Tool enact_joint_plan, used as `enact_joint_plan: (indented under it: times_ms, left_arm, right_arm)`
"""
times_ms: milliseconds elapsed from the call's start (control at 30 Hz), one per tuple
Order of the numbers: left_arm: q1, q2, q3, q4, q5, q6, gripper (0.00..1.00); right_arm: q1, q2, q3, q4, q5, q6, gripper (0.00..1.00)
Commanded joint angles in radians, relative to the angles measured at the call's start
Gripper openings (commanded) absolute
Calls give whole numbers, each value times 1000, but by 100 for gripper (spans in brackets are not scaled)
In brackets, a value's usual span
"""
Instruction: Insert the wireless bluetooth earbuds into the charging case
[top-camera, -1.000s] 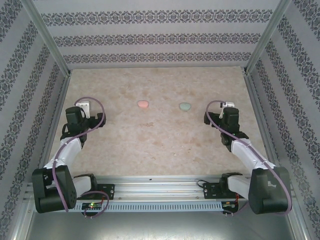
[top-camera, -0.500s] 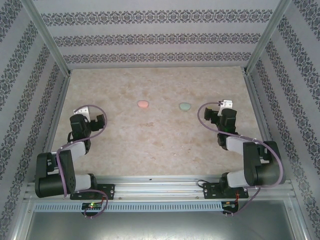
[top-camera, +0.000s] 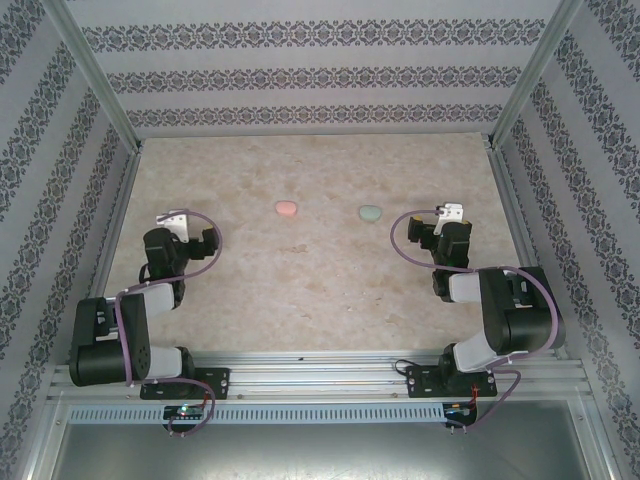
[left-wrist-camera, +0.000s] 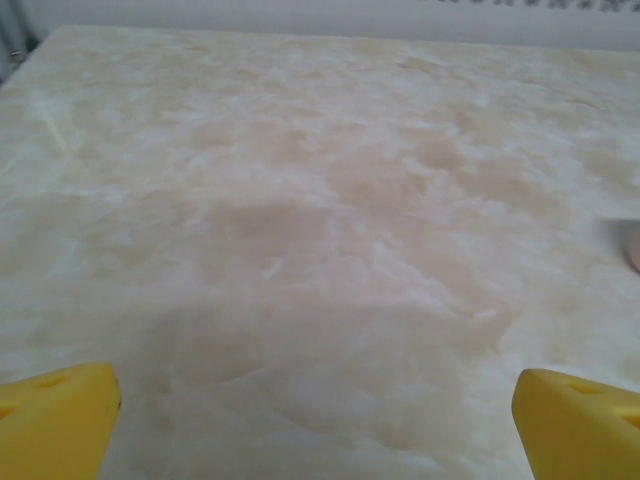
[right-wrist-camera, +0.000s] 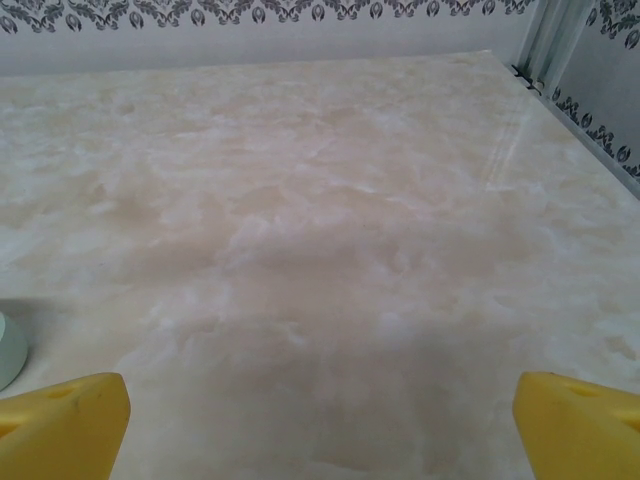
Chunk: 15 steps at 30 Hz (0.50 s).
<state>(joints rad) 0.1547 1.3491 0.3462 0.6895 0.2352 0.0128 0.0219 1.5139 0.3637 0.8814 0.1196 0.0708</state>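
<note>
you're looking at a beige marbled table (top-camera: 320, 300) boxed in by walls (top-camera: 320, 60) papered in dark floral bands, with metal posts (top-camera: 98, 80) at the corners. the pink charging case (top-camera: 286, 210) and the pale green charging case (top-camera: 371, 213) lie apart on the far half, pink to the left. whether the earbuds sit in them is too small to tell. the left gripper (left-wrist-camera: 318, 420) and right gripper (right-wrist-camera: 320, 420) hang low over bare tabletop, yellow fingers (left-wrist-camera: 55, 415) spread wide, holding nothing.
</note>
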Motion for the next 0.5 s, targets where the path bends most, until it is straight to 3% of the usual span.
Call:
enact_joint_plan:
  times_ms: [0,333,467]
  left_arm:
    - [-35,-22,-6,37,31,75,100]
    - [-37,-17,-2,39,6,35,100]
    - [-48,58,-21,217,27,-51,100]
  right_arm:
    - [1,-3,13,25,-15,-29,98]
    - [2,-4,15,21,-29,-35,98]
    - [3,-3,15,21,-30,-36,98]
